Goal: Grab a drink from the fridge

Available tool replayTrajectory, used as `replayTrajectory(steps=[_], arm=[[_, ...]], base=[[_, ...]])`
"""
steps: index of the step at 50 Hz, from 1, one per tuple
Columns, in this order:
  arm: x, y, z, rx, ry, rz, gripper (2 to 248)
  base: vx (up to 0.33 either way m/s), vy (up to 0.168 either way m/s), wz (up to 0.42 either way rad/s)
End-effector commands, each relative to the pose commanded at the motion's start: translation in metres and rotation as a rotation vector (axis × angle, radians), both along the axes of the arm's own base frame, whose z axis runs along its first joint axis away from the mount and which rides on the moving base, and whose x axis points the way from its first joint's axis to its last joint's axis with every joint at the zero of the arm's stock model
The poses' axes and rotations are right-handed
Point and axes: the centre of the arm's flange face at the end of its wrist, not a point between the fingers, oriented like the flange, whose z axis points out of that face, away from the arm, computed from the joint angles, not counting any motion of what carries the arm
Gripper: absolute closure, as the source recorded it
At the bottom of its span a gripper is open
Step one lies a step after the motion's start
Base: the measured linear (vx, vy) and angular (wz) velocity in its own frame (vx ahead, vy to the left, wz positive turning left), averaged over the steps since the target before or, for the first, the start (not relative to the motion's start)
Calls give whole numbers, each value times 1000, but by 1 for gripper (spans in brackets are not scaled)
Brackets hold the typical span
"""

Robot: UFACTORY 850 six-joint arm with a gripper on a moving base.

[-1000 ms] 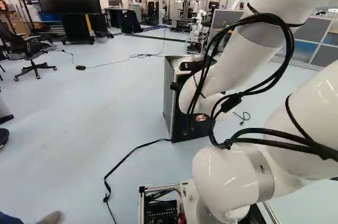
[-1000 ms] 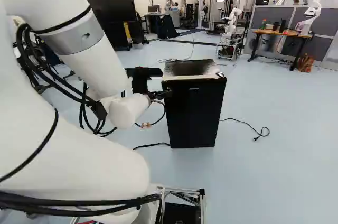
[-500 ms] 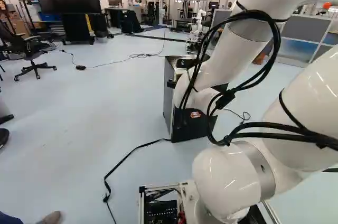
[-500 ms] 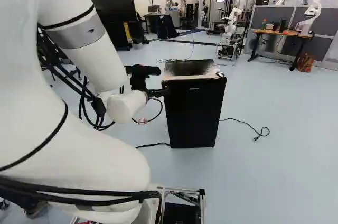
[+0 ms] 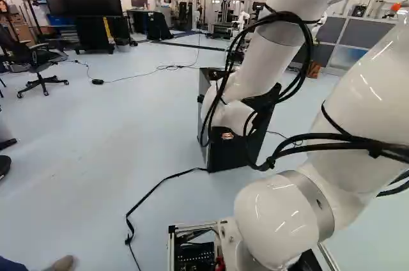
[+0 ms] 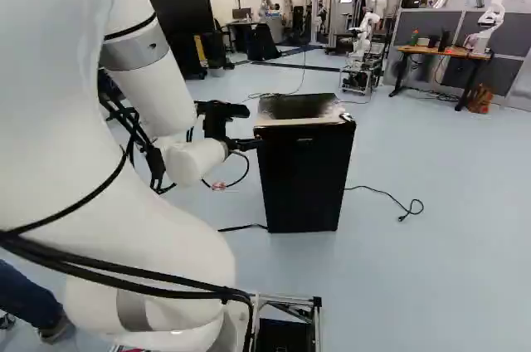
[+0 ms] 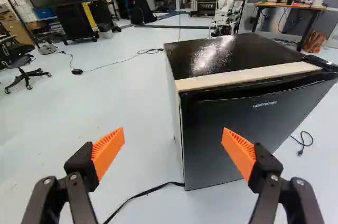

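Showing in the right base view beside the fridge (image 6: pixel 303 178): the pincer (image 6: pixel 250 144), masked by the arm (image 5: pixel 255 69) in the left base view. Fridge upright on the floor (image 7: pixel 132 97), door (image 6: pixel 300 190) closed. Its side wall (image 5: pixel 203 117) shows in the left base view, not the right. Wrist view reveals fingers wide apart, one in front of the door, whether touching I cannot tell.

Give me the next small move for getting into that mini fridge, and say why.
Probably ease the gripper forward to the mini fridge's door. The door looks shut, one upright edge stands ahead between the spread orange pads, and what looks like a hinge sits at the opposite top corner, so that edge likely swings open.
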Motion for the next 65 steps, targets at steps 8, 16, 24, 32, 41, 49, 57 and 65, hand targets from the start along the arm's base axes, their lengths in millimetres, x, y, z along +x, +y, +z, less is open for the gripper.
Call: replayTrajectory(steps=[8,16,24,32,41,49,57,65], arm=[[4,7,-6,6,-1,-14,3],[8,14,-11,9,-7,-30,3],[11,22,-16,11,-16,-47,3],[16,29,-22,10,-27,-66,3],[21,37,-28,8,-40,-88,3],[28,45,-34,4,-50,-111,3],[37,52,-41,0,-55,-139,3],[46,59,-49,-4,-60,-168,3]], base=[[0,0,0],[0,0,0],[0,0,0],[0,0,0],[0,0,0],[0,0,0],[0,0,0],[0,0,0]])
